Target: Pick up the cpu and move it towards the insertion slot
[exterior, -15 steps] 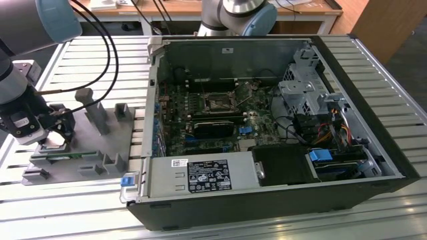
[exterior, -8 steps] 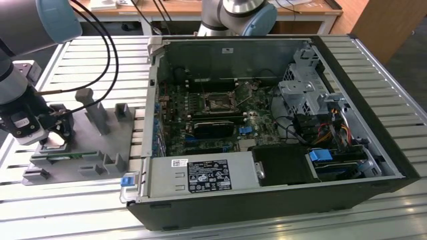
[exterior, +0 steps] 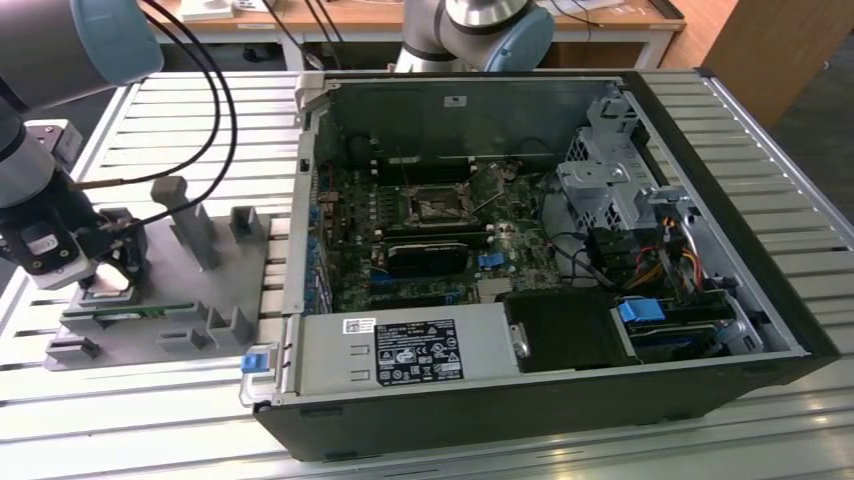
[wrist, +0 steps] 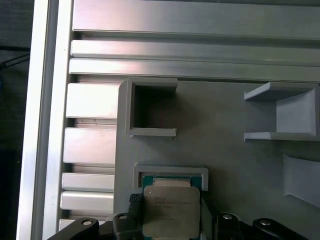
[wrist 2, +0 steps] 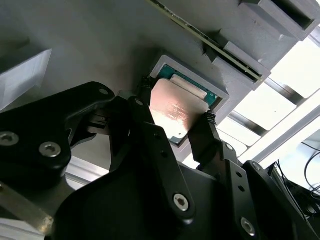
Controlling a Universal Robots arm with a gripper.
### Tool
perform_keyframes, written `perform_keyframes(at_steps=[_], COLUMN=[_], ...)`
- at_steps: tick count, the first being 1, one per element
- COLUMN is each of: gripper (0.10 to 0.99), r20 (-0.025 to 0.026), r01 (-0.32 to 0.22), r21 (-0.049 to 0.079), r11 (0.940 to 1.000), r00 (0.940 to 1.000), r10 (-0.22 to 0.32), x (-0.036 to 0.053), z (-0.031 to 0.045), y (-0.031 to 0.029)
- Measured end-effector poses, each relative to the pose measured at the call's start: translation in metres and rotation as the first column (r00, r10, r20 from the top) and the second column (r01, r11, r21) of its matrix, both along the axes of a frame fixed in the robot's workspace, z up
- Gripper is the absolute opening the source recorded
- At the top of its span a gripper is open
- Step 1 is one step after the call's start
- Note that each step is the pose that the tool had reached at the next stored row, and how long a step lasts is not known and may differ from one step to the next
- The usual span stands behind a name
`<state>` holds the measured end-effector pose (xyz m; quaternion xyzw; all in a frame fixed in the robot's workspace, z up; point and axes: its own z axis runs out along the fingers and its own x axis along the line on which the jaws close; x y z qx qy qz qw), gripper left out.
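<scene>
Grasp stage: gripper (wrist 2: 176, 112) over grey fixture (exterior: 200, 290); fingers (wrist 2: 210, 135) drawn narrow onto opposite edges of cpu (wrist: 171, 210), sparing flat top; cpu at fixture's recessed pocket, which keeps it square; lifted or seated, unclear. Insertion slot (exterior: 437, 207) well apart from fixture, inside open computer case (exterior: 534, 400).

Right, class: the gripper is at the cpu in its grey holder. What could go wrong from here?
1. The gripper seems to pinch the cpu by its thin edges only, so it could slip or twist.
2. The cpu looks level in its pocket, but a corner might catch the rim.
3. The insertion slot lies inside the computer case, past its wall, which the arm or chip might strike.
</scene>
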<state>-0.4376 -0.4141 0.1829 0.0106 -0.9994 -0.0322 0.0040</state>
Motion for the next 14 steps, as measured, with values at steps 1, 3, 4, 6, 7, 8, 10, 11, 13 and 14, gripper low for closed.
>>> perform_keyframes(at_steps=[1, 3, 4, 6, 7, 8, 10, 11, 13, 14], gripper=[0.545, 0.545, 0.545, 0.545, 0.545, 0.545, 0.545, 0.545, 0.545, 0.545], r20=[-0.0002, -0.0003, -0.0002, -0.0003, -0.0003, -0.0003, -0.0003, -0.0002, -0.0003, -0.0002], r01=[0.000, 0.000, 0.000, 0.000, 0.000, 0.000, 0.000, 0.000, 0.000, 0.000], r21=[0.000, 0.000, 0.000, 0.000, 0.000, 0.000, 0.000, 0.000, 0.000, 0.000], r11=[1.0000, 1.0000, 1.0000, 1.0000, 1.0000, 1.0000, 1.0000, 1.0000, 1.0000, 1.0000], r00=[1.0000, 1.0000, 1.0000, 1.0000, 1.0000, 1.0000, 1.0000, 1.0000, 1.0000, 1.0000], r10=[0.000, 0.000, 0.000, 0.000, 0.000, 0.000, 0.000, 0.000, 0.000, 0.000], x=[0.0000, 0.0000, 0.0000, 0.0000, 0.0000, 0.0000, 0.0000, 0.0000, 0.0000, 0.0000], z=[0.0011, 0.0029, 0.0040, 0.0063, 0.0074, 0.0087, 0.0106, 0.0112, 0.0125, 0.0132], y=[0.0000, 0.0000, 0.0000, 0.0000, 0.0000, 0.0000, 0.0000, 0.0000, 0.0000, 0.0000])
